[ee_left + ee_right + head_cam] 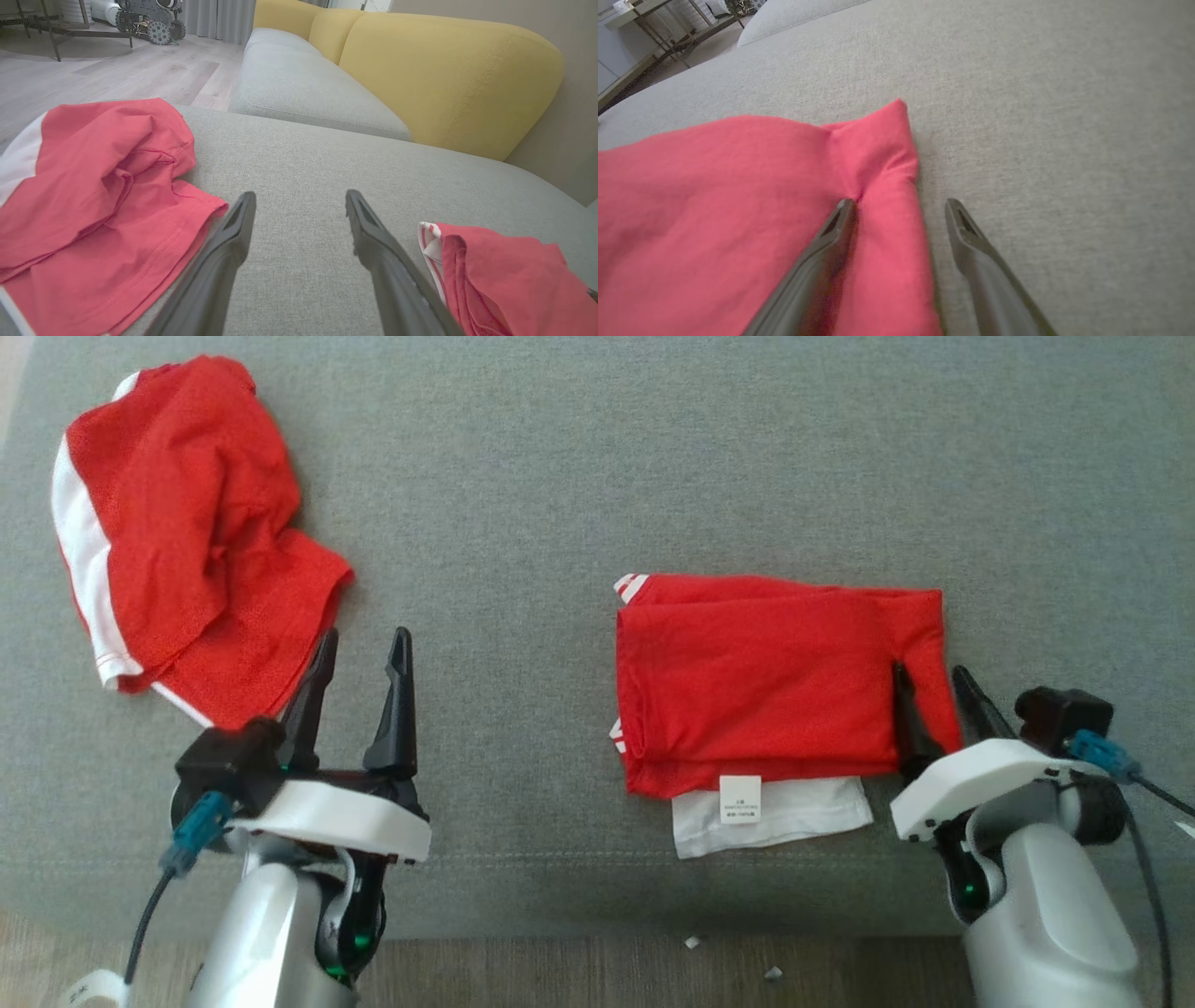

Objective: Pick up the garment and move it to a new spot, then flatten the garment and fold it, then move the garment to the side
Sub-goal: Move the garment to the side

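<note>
Right end effector [900,203] astride garment [714,186] edge

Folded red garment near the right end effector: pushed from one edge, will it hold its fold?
Probably floppy: the folded red cloth garment shows soft creases and loose layers, so it would likely bunch rather than slide whole. The woven grey sofa cushion looks grippy, so the white bottom layer may drag.

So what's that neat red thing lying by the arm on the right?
It is a folded red garment, soft cloth laid flat in a rough rectangle on the grey cushion. A white layer sticks out under its near edge, with a small white label there, and striped trim shows at its left corners. The open right gripper straddles its right edge; contact is unclear.
</note>
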### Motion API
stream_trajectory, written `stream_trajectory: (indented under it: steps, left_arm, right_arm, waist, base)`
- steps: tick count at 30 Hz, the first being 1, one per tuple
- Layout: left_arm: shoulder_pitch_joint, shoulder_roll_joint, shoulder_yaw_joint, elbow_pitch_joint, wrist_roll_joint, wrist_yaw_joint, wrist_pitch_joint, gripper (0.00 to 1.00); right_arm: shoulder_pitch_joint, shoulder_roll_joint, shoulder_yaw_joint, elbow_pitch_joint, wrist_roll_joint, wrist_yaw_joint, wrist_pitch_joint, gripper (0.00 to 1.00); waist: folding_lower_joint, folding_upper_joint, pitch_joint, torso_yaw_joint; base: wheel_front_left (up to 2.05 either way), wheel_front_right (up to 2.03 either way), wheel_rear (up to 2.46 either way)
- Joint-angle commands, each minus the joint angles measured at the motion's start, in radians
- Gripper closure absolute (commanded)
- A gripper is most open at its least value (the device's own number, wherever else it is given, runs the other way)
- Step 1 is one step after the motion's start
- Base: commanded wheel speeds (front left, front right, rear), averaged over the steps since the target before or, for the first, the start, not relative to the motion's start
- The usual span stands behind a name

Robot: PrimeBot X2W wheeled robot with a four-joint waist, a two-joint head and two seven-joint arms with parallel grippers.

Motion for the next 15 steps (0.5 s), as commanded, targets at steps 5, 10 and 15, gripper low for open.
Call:
stream_trajectory:
  steps: [5, 10, 15]
  left_arm:
    - [-0.044, 0.008, 0.014, -0.021, -0.001, 0.001, -0.012, 0.0]
    - [-0.041, 0.008, 0.008, -0.013, -0.002, 0.001, -0.012, 0.0]
    - [-0.047, 0.008, 0.009, -0.006, -0.001, -0.001, -0.012, 0.0]
  right_arm:
    - [-0.044, 0.007, 0.06, 0.022, 0.005, 0.004, 0.003, 1.0]
    - [-0.071, -0.001, 0.084, 0.014, -0.041, 0.004, -0.042, 1.0]
    - [-0.118, -0.047, 0.127, -0.049, -0.116, 0.004, -0.086, 1.0]
  waist:
    - [0.0, 0.0, -0.001, 0.0]
    - [0.0, 0.0, -0.011, -0.013]
    - [0.0, 0.0, -0.014, -0.036]
  base:
    - [0.0, 0.0, 0.0]
    - [0.0, 0.0, 0.0]
    - [0.0, 0.0, 0.0]
